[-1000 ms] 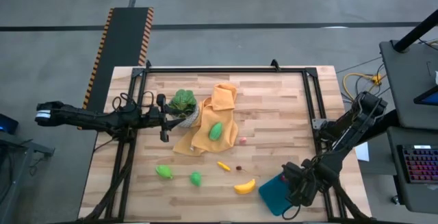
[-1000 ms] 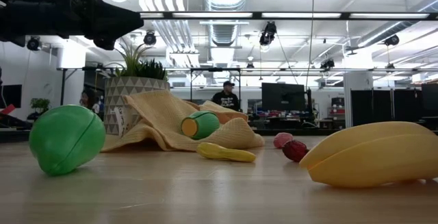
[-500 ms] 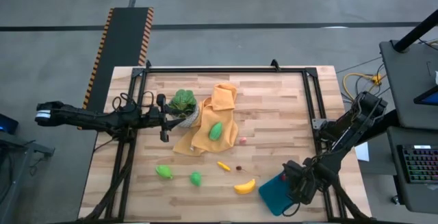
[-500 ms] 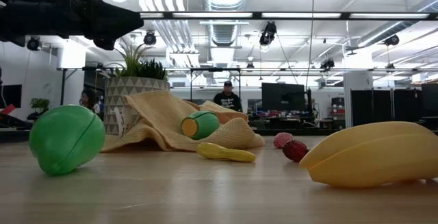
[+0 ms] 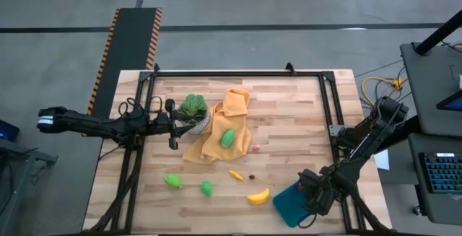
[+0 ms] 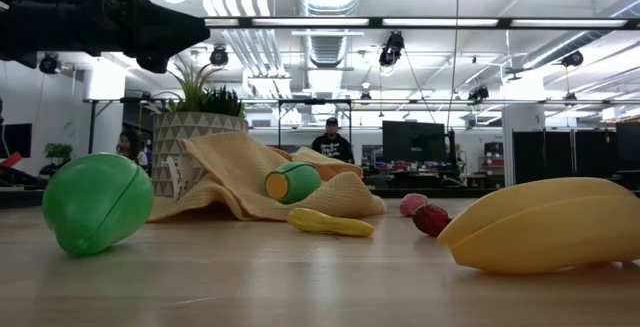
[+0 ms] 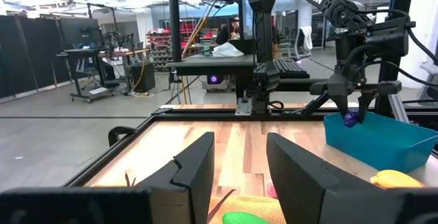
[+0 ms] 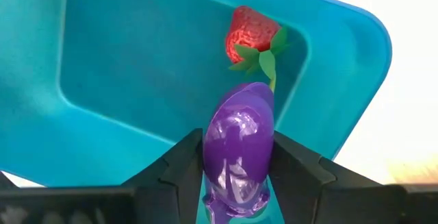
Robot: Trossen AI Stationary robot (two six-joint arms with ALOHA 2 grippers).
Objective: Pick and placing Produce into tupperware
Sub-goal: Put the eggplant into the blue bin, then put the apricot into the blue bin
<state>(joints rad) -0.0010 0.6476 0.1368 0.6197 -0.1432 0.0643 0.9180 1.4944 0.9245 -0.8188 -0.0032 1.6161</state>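
The right gripper [image 8: 238, 157] hangs over the blue container [image 8: 102, 80] at the table's front right corner, jaws clamped on the purple eggplant [image 8: 238, 142]. Best to lower it clear of the strawberry [image 8: 250, 29] before letting go. The left gripper [image 7: 239, 162] waits partly open near the plant [image 5: 193, 106].

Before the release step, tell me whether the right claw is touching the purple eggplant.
Touching. The right wrist view shows the eggplant pinched between the right claw's two fingers, pressed against both sides, above the teal tupperware.
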